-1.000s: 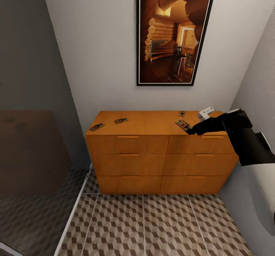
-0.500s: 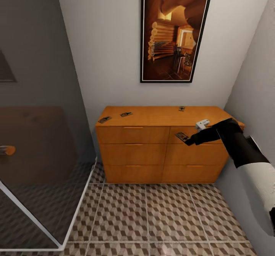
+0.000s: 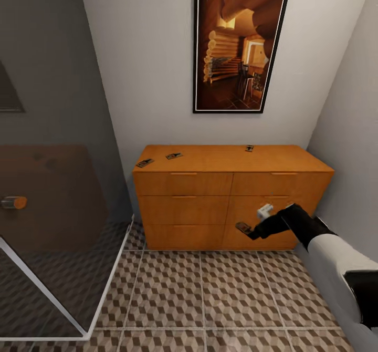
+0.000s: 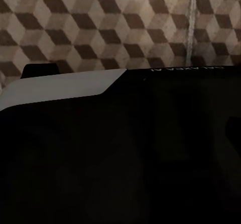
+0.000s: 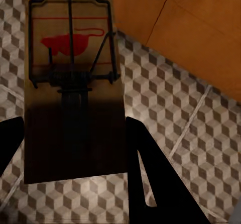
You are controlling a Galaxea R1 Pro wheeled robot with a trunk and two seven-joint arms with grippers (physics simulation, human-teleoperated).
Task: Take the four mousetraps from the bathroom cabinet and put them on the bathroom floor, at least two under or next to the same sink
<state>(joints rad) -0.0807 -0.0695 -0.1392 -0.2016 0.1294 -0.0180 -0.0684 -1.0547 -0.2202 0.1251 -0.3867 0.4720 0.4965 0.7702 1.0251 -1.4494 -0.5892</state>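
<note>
At far left in my head view, a glass shower screen (image 3: 52,226) stands over darker tiles. Beyond it the cabinet (image 3: 231,199) sits against the far wall beneath a framed picture (image 3: 239,42) of a log interior. On the cabinet's top I see three mousetraps: a left mousetrap (image 3: 145,163) at the near-left corner, a second mousetrap (image 3: 174,156) just right of it, and a far mousetrap (image 3: 249,148) well apart toward the back right. The bathroom floor (image 3: 210,299) with its cube pattern spreads in front of the drawers.

To the right, my right arm reaches leftward in front of the lower drawers, and the right end effector (image 3: 251,232) grips the held mousetrap (image 3: 243,227), which hangs above the floor and clear of the cabinet front. In the right wrist view the held mousetrap (image 5: 73,83) lies flat between the two dark fingers (image 5: 145,179), its red mouse print and wire bar facing the camera, with floor tiles and the cabinet's base behind it.

The left wrist view is mostly dark robot casing over floor tiles; I cannot tell the left end effector's state.
</note>
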